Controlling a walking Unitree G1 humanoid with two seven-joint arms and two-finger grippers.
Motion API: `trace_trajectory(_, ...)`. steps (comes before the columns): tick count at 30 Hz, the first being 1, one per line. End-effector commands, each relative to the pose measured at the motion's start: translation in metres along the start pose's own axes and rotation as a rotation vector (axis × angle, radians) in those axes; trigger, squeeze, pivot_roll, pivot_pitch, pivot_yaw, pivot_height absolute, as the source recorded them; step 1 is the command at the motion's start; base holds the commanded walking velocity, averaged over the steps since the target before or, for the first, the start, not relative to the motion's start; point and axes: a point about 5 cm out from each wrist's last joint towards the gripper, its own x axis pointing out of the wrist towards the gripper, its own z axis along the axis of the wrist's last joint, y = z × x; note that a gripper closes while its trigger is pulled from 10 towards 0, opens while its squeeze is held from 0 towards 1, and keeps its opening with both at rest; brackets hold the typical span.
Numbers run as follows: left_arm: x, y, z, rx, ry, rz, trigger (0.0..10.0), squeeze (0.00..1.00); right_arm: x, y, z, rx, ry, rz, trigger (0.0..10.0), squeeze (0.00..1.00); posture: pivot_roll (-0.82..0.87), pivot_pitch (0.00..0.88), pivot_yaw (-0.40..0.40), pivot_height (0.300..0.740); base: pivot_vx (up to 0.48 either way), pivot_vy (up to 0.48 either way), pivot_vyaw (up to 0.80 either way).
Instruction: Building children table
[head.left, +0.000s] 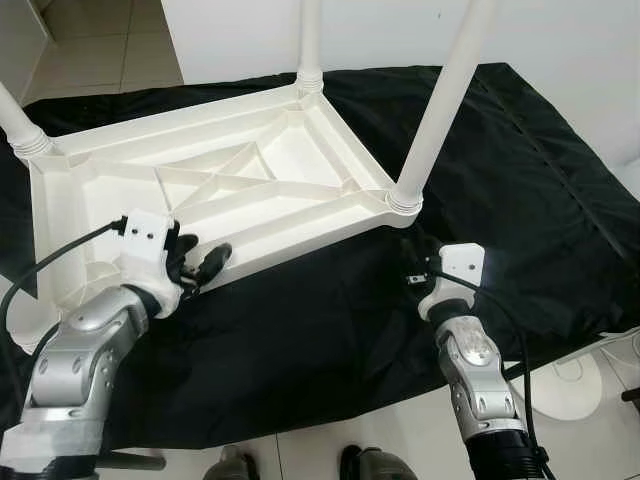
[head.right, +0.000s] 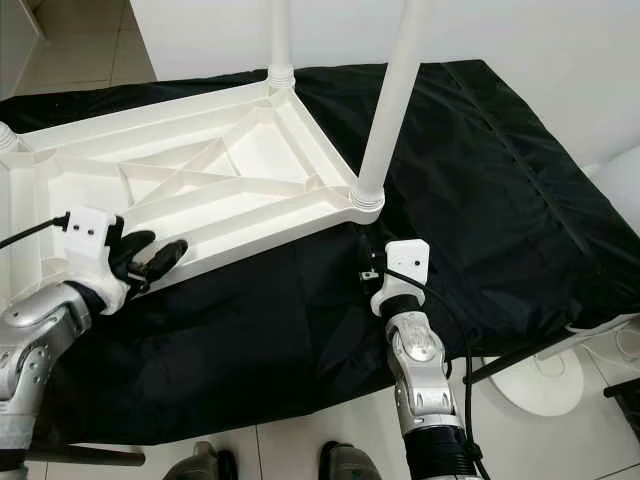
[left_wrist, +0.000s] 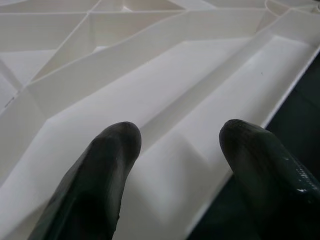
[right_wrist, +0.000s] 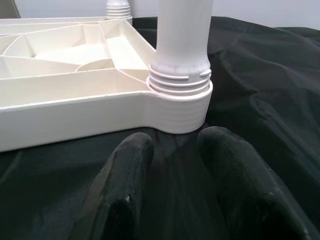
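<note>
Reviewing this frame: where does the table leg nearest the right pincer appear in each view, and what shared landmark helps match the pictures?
Left eye view: the near-right leg rises from the tabletop's corner socket.
Right eye view: same leg, just right of centre.
Left wrist view: not in it; ribbed tabletop underside beyond the left pincer.
Right wrist view: leg base just beyond the right pincer.
Shared landmark: the threaded corner socket.

White plastic table upside down (ribbed underside showing), three legs upright in corners
</note>
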Motion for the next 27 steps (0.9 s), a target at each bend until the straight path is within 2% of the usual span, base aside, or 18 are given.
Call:
trace_trajectory(1, -0.006, -0.017, -0.001, 0.022, 0.018, -0.297, 10.0, 0.0, -0.004, 0.001, -0.002, 0.001, 0.016, 0.01, 10.0, 0.0, -0.02, 0.114, 0.001, 0.74, 0.0, 0.0, 0.0)
trace_trajectory(7, -0.009, -0.022, -0.009, 0.071, 0.068, -0.343, 10.0, 0.0, -0.007, 0.001, -0.003, 0.009, 0.024, 0.019, 10.0, 0.0, -0.02, 0.11, 0.002, 0.74, 0.0, 0.0, 0.0)
trace_trajectory(12, -0.005, -0.02, -0.026, 0.153, 0.148, -0.319, 10.0, 0.0, -0.007, 0.006, -0.007, 0.015, 0.04, 0.031, 10.0, 0.0, -0.02, 0.1, 0.012, 0.74, 0.0, 0.0, 0.0)
trace_trajectory(17, 0.001, -0.012, -0.029, 0.223, 0.184, -0.263, 10.0, 0.0, -0.006, 0.008, -0.007, 0.013, 0.043, 0.039, 10.0, 0.0, -0.02, 0.095, 0.015, 0.74, 0.0, 0.0, 0.0)
trace_trajectory(20, 0.005, -0.007, -0.032, 0.243, 0.215, -0.222, 10.0, 0.0, -0.005, 0.008, -0.007, 0.006, 0.043, 0.043, 10.0, 0.0, -0.03, 0.093, 0.013, 0.74, 0.0, 0.0, 0.0)
trace_trajectory(27, 0.012, -0.006, -0.028, 0.239, 0.196, -0.196, 10.0, 0.0, -0.002, 0.006, -0.006, -0.011, 0.039, 0.045, 10.0, 0.0, -0.03, 0.09, 0.011, 0.74, 0.0, 0.0, 0.0)
